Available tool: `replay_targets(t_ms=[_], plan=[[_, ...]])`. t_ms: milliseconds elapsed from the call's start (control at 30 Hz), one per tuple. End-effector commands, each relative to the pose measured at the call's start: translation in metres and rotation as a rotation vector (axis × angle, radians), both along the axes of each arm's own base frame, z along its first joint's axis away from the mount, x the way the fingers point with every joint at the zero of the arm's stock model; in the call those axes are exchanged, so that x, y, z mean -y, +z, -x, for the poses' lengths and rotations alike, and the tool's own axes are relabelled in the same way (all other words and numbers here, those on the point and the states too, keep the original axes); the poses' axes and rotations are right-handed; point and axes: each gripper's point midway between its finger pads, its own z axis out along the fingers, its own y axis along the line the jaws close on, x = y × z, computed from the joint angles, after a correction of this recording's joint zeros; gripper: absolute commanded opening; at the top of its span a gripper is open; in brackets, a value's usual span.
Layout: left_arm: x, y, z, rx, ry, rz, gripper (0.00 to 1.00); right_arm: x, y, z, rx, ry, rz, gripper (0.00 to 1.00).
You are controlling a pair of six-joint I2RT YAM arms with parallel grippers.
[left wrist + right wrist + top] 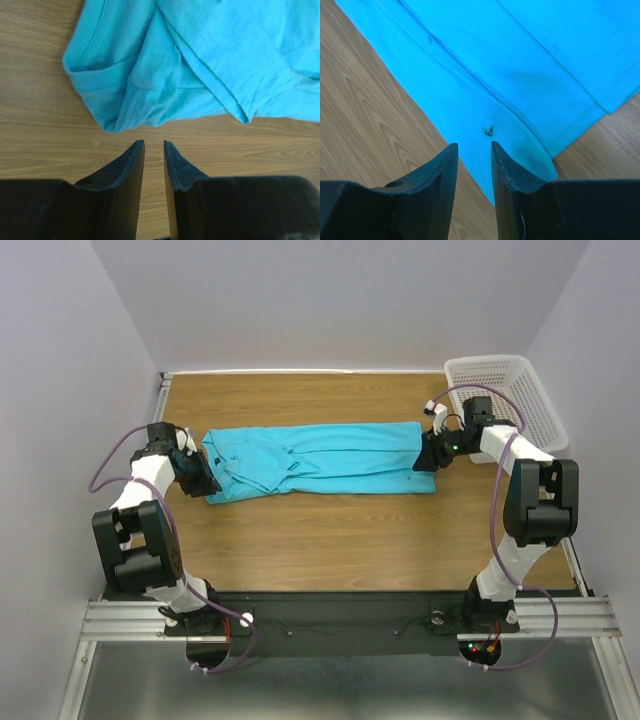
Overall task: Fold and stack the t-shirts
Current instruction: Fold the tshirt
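One turquoise t-shirt (320, 455) lies on the wooden table as a long narrow band, its sides folded in, collar end to the left. In the left wrist view the ribbed collar (100, 77) and folded cloth (210, 60) lie just beyond my left gripper (154, 142), which is open over bare wood, a short gap from the cloth. From above, that gripper (205, 480) sits at the shirt's left end. My right gripper (425, 455) is at the hem end. It (472, 145) stands open, with the shirt's bottom corner (520, 65) flat on the table under its tips.
A white perforated basket (505, 390) stands at the back right corner, just behind the right arm. Bare wooden tabletop (340, 540) stretches between the shirt and the arm bases. Walls close in the table on three sides.
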Motion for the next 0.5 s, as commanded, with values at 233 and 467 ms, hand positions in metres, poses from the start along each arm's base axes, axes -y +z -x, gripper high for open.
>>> replay_targets(t_ms=[233, 467], plan=[[-0.015, -0.003, -0.033, -0.003, -0.038, -0.162, 0.36, -0.001, -0.002, -0.001, 0.008, 0.005, -0.001, 0.39], [-0.015, -0.007, -0.031, -0.022, -0.055, -0.192, 0.40, 0.001, -0.005, -0.002, 0.005, 0.003, 0.008, 0.39]])
